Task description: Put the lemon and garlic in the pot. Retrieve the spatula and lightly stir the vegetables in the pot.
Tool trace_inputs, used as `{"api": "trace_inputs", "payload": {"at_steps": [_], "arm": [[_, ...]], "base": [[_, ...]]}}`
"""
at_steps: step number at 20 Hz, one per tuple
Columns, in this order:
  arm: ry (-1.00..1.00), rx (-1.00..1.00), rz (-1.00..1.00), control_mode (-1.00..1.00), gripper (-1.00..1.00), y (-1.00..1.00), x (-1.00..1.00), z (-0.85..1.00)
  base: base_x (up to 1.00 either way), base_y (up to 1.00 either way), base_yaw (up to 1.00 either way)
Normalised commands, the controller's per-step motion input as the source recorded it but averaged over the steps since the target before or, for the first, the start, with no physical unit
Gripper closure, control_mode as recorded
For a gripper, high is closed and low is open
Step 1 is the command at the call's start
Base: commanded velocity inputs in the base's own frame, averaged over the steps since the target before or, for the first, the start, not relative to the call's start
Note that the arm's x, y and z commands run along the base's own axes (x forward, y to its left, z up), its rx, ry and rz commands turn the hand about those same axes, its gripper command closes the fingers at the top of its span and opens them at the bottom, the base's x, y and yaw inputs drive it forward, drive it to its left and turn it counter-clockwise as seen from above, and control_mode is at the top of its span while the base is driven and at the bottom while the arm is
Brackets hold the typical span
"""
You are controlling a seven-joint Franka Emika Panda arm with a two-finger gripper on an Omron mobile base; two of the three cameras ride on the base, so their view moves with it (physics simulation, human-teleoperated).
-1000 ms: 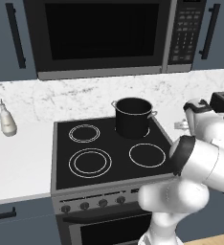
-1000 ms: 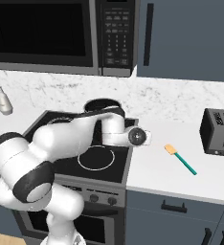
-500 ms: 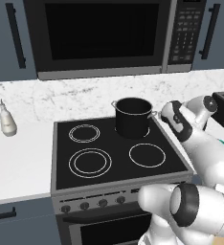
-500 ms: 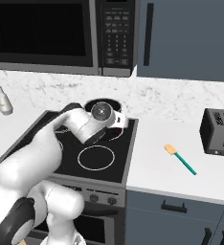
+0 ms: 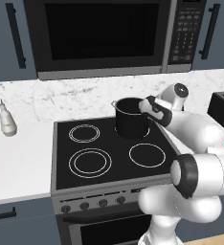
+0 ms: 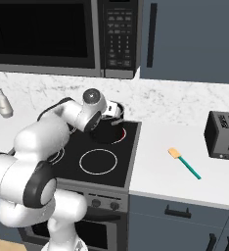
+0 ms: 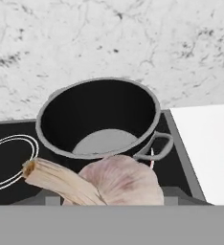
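Note:
The dark pot (image 5: 131, 122) stands on the stove's back right burner. My gripper (image 5: 148, 106) hovers just by the pot's right rim and is shut on the garlic (image 7: 121, 182), a pale bulb with a dry stalk that sits low in the hand view. Just beyond the garlic, the pot (image 7: 99, 119) shows a bare grey bottom. In the right base view the hand (image 6: 114, 112) partly covers the pot (image 6: 109, 132). The teal-handled spatula (image 6: 184, 163) lies on the white counter to the right of the stove. The lemon is out of view.
A toaster (image 6: 223, 135) stands at the back right of the counter. Two small bottles (image 5: 7, 119) stand left of the stove. A microwave (image 5: 104, 36) hangs above the stove (image 5: 99, 158). The marble backsplash is close behind the pot.
The arm has swung left from beside the stove's right edge, and the hand has come up to the pot's right rim. The pot and spatula have not moved.

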Motion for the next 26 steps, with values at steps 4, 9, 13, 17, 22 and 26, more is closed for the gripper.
{"api": "trace_inputs", "payload": {"at_steps": [4, 9, 13, 17, 22, 26], "arm": [[0.00, 0.00, 0.00, -1.00, 1.00, 0.08, 0.63, -0.31], [0.00, -0.01, 0.00, -1.00, 1.00, 0.18, 0.46, -0.34], [0.00, -0.02, 0.00, -1.00, 1.00, 0.14, 0.59, -0.25], [0.00, -0.03, 0.00, -1.00, 1.00, 0.13, 0.61, -0.09], [0.00, -0.03, 0.00, -1.00, 1.00, 0.08, 0.46, -0.17], [0.00, -0.03, 0.00, -1.00, 1.00, 0.07, 0.29, -0.22]], "base": [[0.00, 0.00, 0.00], [0.00, 0.00, 0.00], [0.00, 0.00, 0.00], [0.00, 0.00, 0.00], [0.00, 0.00, 0.00], [0.00, 0.00, 0.00]]}}
